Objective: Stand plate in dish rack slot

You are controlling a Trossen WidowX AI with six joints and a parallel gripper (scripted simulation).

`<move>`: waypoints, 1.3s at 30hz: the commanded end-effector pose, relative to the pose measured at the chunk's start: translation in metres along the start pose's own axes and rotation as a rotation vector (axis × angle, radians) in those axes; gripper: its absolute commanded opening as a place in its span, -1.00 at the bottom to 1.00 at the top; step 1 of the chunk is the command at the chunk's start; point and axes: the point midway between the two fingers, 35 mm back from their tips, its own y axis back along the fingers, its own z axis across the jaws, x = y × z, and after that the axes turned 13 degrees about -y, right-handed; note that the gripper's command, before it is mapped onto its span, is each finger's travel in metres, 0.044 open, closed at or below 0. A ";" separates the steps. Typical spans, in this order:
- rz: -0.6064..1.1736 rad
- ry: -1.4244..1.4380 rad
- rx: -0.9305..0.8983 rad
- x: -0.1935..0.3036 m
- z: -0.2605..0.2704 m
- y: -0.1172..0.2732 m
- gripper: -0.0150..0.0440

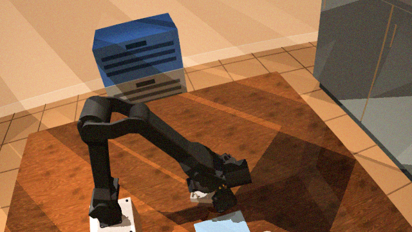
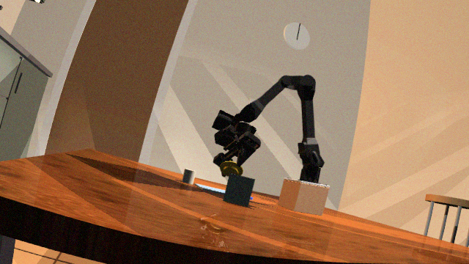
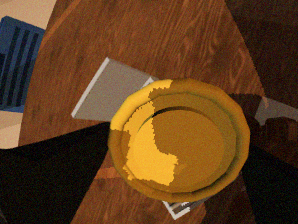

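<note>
Plate, one, yellow, round, with raised rim (image 2: 231, 169) (image 3: 180, 145): held off the table, slightly tilted, not standing in a slot; in the exterior view it appears just above the rack. Hidden by the gripper in the top view.

Gripper, one, black (image 1: 210, 193) (image 2: 230, 163) (image 3: 179, 145): fingers well apart, closed on the plate at opposite sides of its rim.

Dish rack, one (image 1: 202, 200) (image 2: 239, 191) (image 3: 112, 92): on the table beneath the gripper, largely covered by gripper and plate; upright end panel dark in the exterior view. Slots too obscured to tell.

Arm, black (image 1: 167, 142) (image 2: 308, 117): bent high, mounted on a pale block (image 1: 129, 209) (image 2: 308, 198).

Table, brown wood (image 1: 225, 109) (image 2: 121, 205) (image 3: 185, 35): carries the above block, also a flat light-blue sheet (image 1: 225, 225) (image 2: 210, 188) near the rack and a small cup (image 2: 188, 176) near the sheet.

Cabinet, blue-fronted (image 1: 138, 48) (image 3: 20, 65): beyond the table edge.
</note>
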 end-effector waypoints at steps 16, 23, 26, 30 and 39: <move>-0.230 0.395 -0.325 0.012 -0.010 -0.019 -0.49; -0.359 0.558 -0.420 0.021 -0.010 -0.016 -0.49; -0.418 0.625 -0.450 0.025 -0.010 -0.014 -0.49; -0.499 0.712 -0.480 0.032 -0.011 -0.010 -0.49; -0.676 0.892 -0.551 0.048 -0.006 0.001 -0.49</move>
